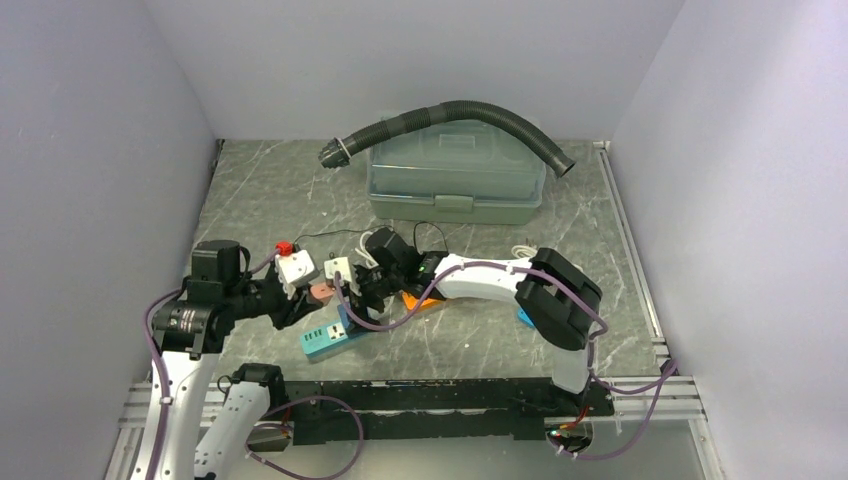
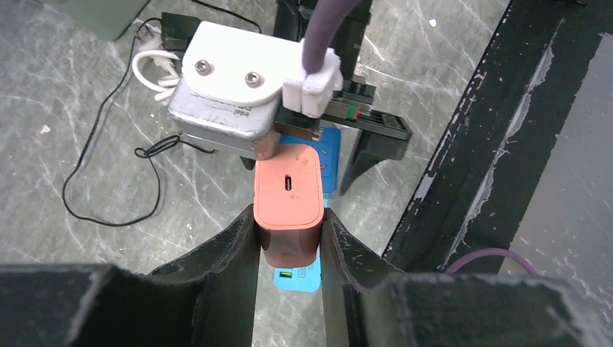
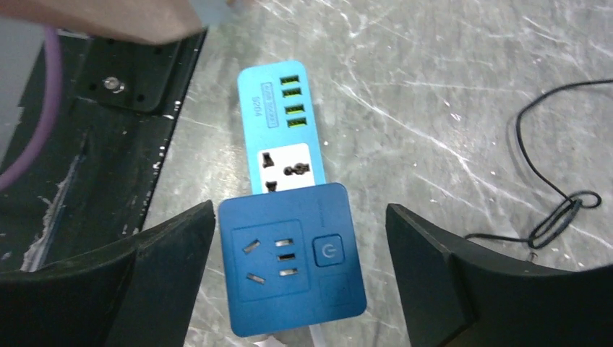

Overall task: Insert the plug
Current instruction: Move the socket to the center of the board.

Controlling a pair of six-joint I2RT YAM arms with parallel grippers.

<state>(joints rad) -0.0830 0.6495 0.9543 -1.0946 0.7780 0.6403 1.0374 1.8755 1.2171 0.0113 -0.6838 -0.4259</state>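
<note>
My left gripper (image 2: 289,230) is shut on a salmon-red charger plug (image 2: 288,191) and holds it above the light-blue power strip (image 2: 299,279), whose end with a green USB port shows below it. In the top view the left gripper (image 1: 312,296) hovers near the left end of the strip (image 1: 330,339). My right gripper (image 3: 300,218) is open, its jaws on either side of a dark blue square socket adapter (image 3: 290,257) that sits on the strip (image 3: 280,123). A gap shows at the right jaw. The plug's pins are hidden.
A grey toolbox (image 1: 455,182) with a black corrugated hose (image 1: 450,110) across it stands at the back. A white cable and a thin black cable (image 3: 556,210) lie near the strip. An orange item (image 1: 422,301) lies under the right arm. A black mounting rail (image 1: 440,396) runs along the near edge.
</note>
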